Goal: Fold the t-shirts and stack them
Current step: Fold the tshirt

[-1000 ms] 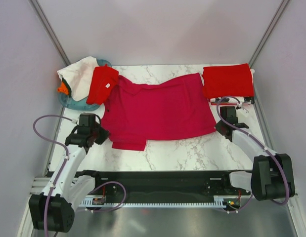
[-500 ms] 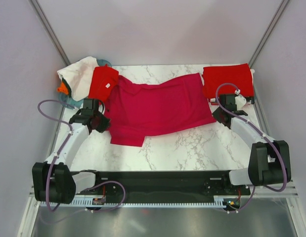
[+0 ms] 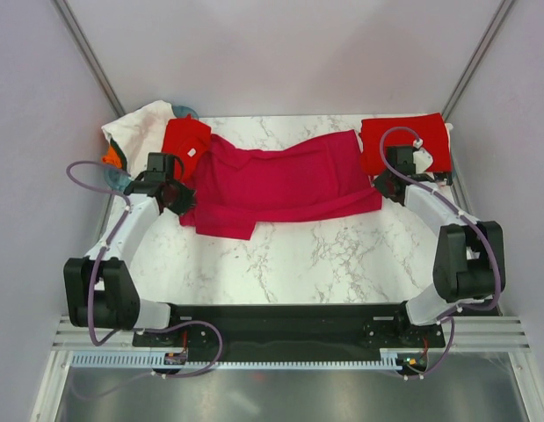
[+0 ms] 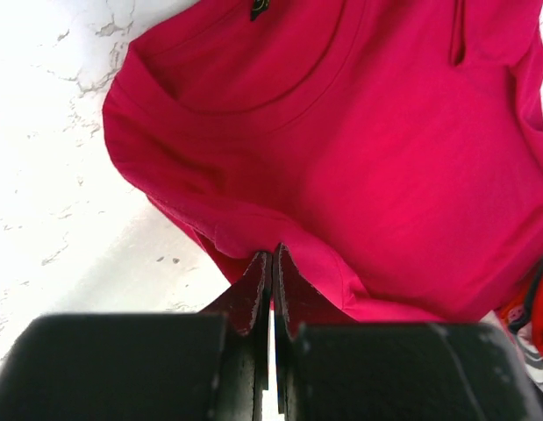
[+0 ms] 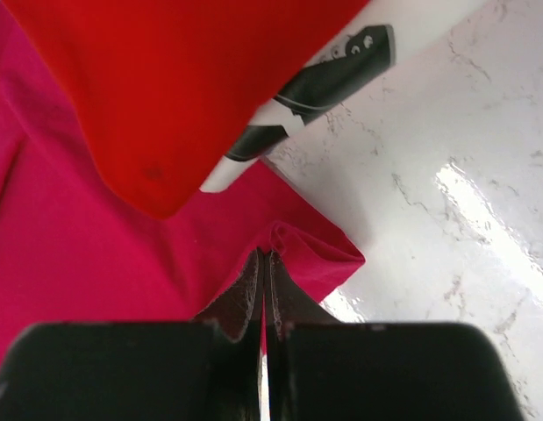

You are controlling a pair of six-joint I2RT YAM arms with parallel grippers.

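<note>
We have the left hand [image 4: 271, 263] at about 9 o'clock on the table [image 3: 342, 255] and the right hand [image 5: 264, 263] at about 3 o'clock. Each is pinched tight on the near edge of the crimson shirt [image 3: 280, 180]: the left on a fold of cloth below the neckline, the right on a puckered hem corner. Gripping both ends of the same edge, as we read it, keeps that edge taut and level so it can be carried away from us over the body in one clean fold. The shirt lies spread crosswise in the middle of the table, neck toward 9 o'clock.

Farther off at 2 o'clock, a folded bright red shirt [image 3: 421, 141] sits on a black-and-white shirt [image 5: 332, 66], which we take as the stack the crimson one will join. At 10 o'clock a red shirt [image 3: 184, 145], a white shirt [image 3: 140, 127] and an orange shirt [image 3: 111, 156] lie heaped over the teal basket [image 3: 131, 183], apparently unfolded.
</note>
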